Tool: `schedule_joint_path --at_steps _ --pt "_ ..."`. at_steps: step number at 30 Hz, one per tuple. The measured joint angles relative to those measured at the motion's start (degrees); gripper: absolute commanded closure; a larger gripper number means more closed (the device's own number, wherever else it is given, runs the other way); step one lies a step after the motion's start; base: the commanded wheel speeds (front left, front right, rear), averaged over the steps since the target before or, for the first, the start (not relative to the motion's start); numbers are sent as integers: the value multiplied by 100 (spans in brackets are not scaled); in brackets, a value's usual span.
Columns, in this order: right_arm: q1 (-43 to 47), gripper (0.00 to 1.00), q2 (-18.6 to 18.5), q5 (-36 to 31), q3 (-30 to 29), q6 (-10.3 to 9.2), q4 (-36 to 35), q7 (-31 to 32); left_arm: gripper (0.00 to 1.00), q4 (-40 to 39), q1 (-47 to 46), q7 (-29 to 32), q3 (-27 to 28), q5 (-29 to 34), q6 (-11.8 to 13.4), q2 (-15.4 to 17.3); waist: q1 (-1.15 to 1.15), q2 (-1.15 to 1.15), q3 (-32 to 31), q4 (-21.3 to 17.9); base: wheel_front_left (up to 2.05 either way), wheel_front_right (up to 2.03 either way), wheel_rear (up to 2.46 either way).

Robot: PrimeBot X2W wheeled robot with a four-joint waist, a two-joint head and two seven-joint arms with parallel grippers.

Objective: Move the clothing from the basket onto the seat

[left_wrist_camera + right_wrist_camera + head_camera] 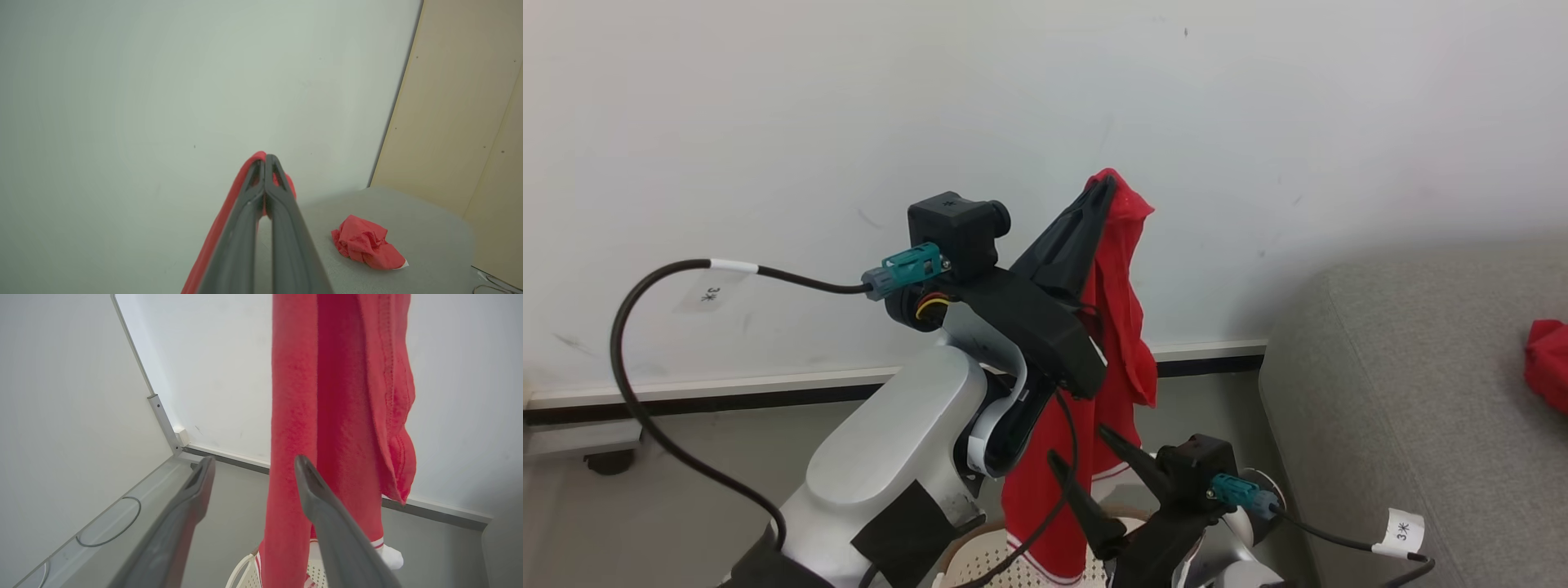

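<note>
Wall: we face a plain pale wall [768, 122], lightly scuffed, with a white skirting board [727, 384] over a dark strip at its foot.
Floor: smooth grey floor [645, 490] runs from the left towards the seat.
Left gripper: our left gripper [1104, 186] is raised high in front of the wall, its fingers pressed together on the top of the hanging red garment [1123, 327].
Hanging red garment: it drops straight down from those fingers, and its white-striped lower end reaches the basket [980, 559].
Basket: cream and perforated with a brown rim, it sits at the bottom edge of our head view, left of the seat.
Right gripper: our right gripper [1076, 441] sits low, just beside the hanging cloth, with its fingers spread apart and nothing between them.
Seat: the light grey upholstered seat [1405, 392] stands on the right, against the wall.
Crumpled red garment: it [1550, 363] lies on the seat, well apart from the hanging one.
Panel: in our left wrist view a beige panel [461, 102] rises behind the seat.
</note>
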Motion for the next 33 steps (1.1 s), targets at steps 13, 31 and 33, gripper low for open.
schedule_joint_path --at_steps 13,31,33 --pt "-171 0 218 -300 -356 0 903 -169 100 -108 -97 -3 -347 -303 0 -13 0 0 -55 -19 0 0 0" --pt "-291 100 233 34 -143 0 1103 -134 0 -45 -185 -143 -622 -327 35 129 0 0 -13 -119 0 0 0" --pt "-293 100 232 2 -180 0 1058 -182 0 49 -128 -276 -613 -318 -21 229 0 0 -2 -161 0 0 0"
